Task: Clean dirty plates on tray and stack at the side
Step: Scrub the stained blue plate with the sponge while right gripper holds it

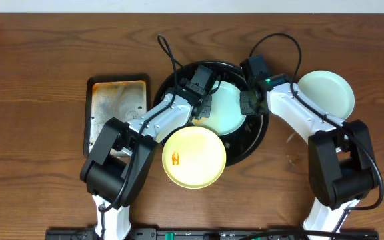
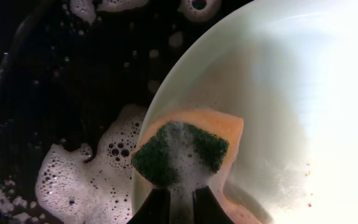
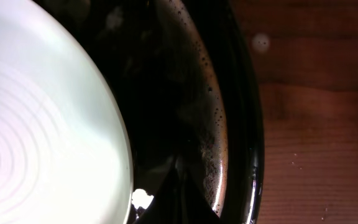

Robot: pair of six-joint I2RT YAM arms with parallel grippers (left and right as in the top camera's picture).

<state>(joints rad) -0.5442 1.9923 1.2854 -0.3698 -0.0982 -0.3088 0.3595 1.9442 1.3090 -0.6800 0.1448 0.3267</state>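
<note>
Plates sit at three different stages. One mint plate (image 1: pixel 227 110) lies inside the black tray (image 1: pixel 253 143) and is the one being worked on. The left gripper (image 1: pixel 204 107) is over its rim with its fingers (image 2: pixel 157 208) clamped on an orange sponge (image 2: pixel 188 146), green scouring face up and lathered. White foam (image 2: pixel 79 180) spreads over the tray floor just beside the plate. A few reddish specks show well in from the plate's edge in the left wrist view, so I judge the scrubbing unfinished.

The right gripper (image 1: pixel 249 101) is at the plate's opposite edge, though I cannot tell whether it is touching it. Its wrist view shows only a dark shape at the rim, which is its shut fingers.

The yellow plate (image 1: pixel 199 157) overlaps the tray's near rim and carries an orange smear (image 1: pixel 175 158), so it is not yet cleaned. The second mint plate (image 1: pixel 327 93) rests on the table (image 1: pixel 45 40) to the right, apart from the tray and apparently clean. By my reckoning one is done, one is in hand and one is untouched, with no stack yet.
</note>
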